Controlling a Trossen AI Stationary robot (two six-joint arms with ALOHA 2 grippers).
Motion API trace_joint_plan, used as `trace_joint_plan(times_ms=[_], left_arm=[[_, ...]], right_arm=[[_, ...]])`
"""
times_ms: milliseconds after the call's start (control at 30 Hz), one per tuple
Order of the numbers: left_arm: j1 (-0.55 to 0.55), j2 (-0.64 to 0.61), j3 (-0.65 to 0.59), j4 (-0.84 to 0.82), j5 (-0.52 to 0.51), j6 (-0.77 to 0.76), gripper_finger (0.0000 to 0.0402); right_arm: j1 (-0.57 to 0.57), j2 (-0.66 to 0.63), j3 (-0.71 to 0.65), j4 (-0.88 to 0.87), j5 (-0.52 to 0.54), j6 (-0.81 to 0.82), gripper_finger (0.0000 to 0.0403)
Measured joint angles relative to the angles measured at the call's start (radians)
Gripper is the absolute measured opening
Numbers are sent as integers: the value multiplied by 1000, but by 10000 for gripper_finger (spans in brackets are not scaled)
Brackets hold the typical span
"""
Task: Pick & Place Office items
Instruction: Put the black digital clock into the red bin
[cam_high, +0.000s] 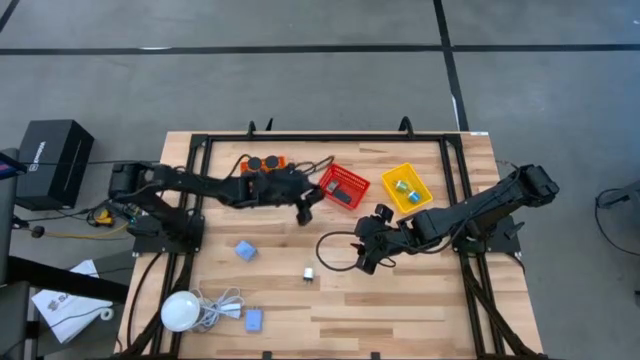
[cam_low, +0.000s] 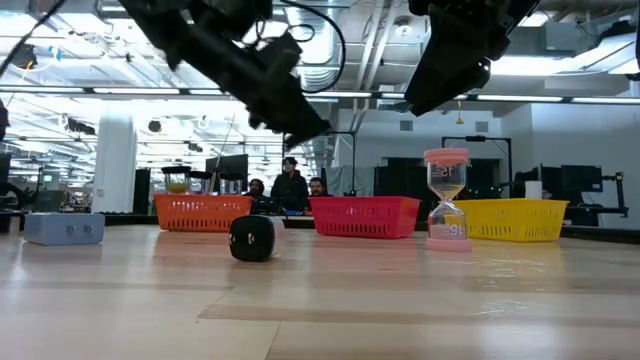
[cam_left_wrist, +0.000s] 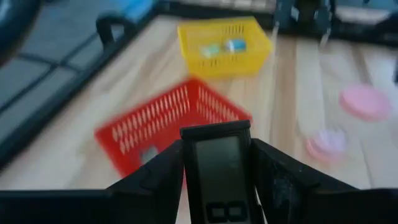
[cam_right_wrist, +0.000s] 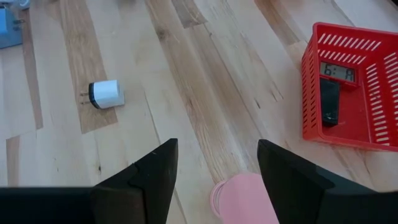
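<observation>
My left gripper (cam_high: 303, 210) hangs above the table just left of the red basket (cam_high: 343, 186) and is shut on a flat black rectangle with a grey display (cam_left_wrist: 219, 167). My right gripper (cam_right_wrist: 217, 146) is open and hangs above a pink hourglass (cam_low: 447, 200), which stands upright on its base. Its pink top (cam_right_wrist: 245, 196) shows below the gap between the fingers, apart from them. A white charger block (cam_right_wrist: 106, 93) and two light-blue pieces (cam_high: 245, 250) (cam_high: 253, 320) lie on the table. My left gripper pinches the flat black rectangle by its two long sides (cam_left_wrist: 186, 163) between its two fingers, display face up. The fingers lie along its length. It is lifted clear of the table, with the red basket (cam_left_wrist: 174, 124) beyond and below it.
The red basket (cam_right_wrist: 351, 87) holds a small clock and a black rectangle. The yellow basket (cam_high: 406, 189) holds small green and blue cylinders. The orange basket (cam_high: 265, 163) holds black cylinders. A white bulb with cable (cam_high: 180, 310) lies at the near left. People sit beyond the table (cam_low: 290, 185).
</observation>
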Motion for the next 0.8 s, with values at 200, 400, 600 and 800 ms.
trace_joint_plan(times_ms=[200, 400, 600, 800], left_arm=[[77, 130, 0, 198, 57, 42, 163], [126, 245, 54, 293, 56, 60, 165], [146, 339, 109, 289, 57, 89, 165], [169, 354, 122, 296, 56, 89, 178]], right_arm=[[0, 0, 0, 0, 1, 0, 212], [0, 0, 0, 0, 2, 0, 212], [-1, 0, 0, 0, 4, 0, 212], [-1, 0, 0, 0, 4, 0, 212]])
